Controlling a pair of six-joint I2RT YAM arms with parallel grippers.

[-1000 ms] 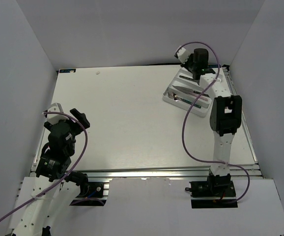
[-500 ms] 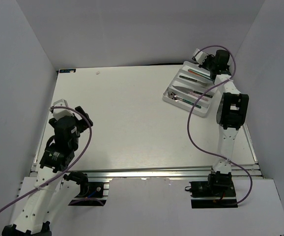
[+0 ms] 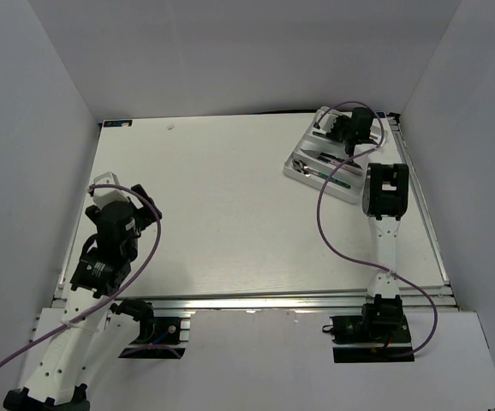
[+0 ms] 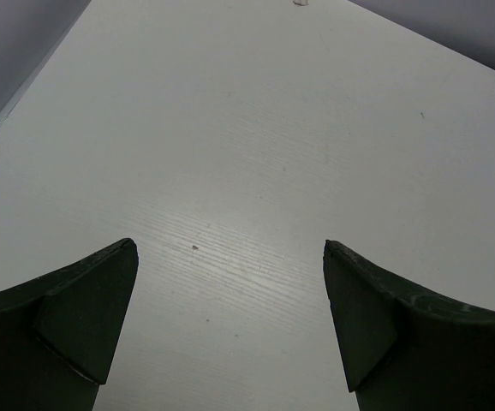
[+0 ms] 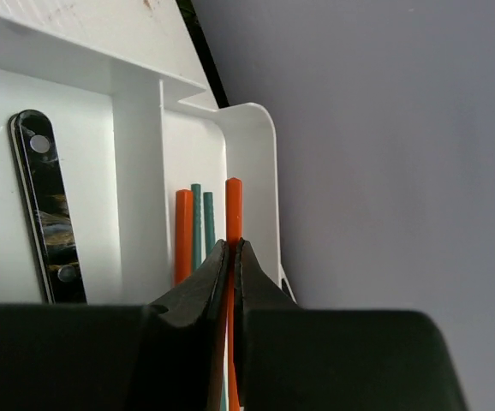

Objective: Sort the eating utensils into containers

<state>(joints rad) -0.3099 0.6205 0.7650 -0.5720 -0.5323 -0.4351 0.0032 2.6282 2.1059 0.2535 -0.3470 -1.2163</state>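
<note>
1. The right gripper [image 5: 232, 244] is pinched tight on a red-orange chopstick [image 5: 233, 205]. You can see the stick running up between the two fingertips and poking out past them.
2. That chopstick sits over the outermost slot of the white tray [image 5: 256, 154], the slot right against the tray's end wall. I can't tell if it's touching the slot floor or just above it.
3. Already lying in that slot, just beside the held one, are another orange chopstick [image 5: 182, 235] and two dark green chopsticks [image 5: 197, 223], all lined up parallel.
4. One divider over, the next slot has a dark marbled handle [image 5: 46, 214] with two rivets. The rest of that utensil is out of view.
5. From the overhead view, the tray [image 3: 292, 169] sits at the far right corner of the table [image 3: 230, 214], turned at an angle to the edges, with the right arm stretched out over it.
6. The left gripper [image 4: 229, 248] is spread wide with nothing in it, hanging over bare tabletop by the near left corner, well apart from the tray.
</note>
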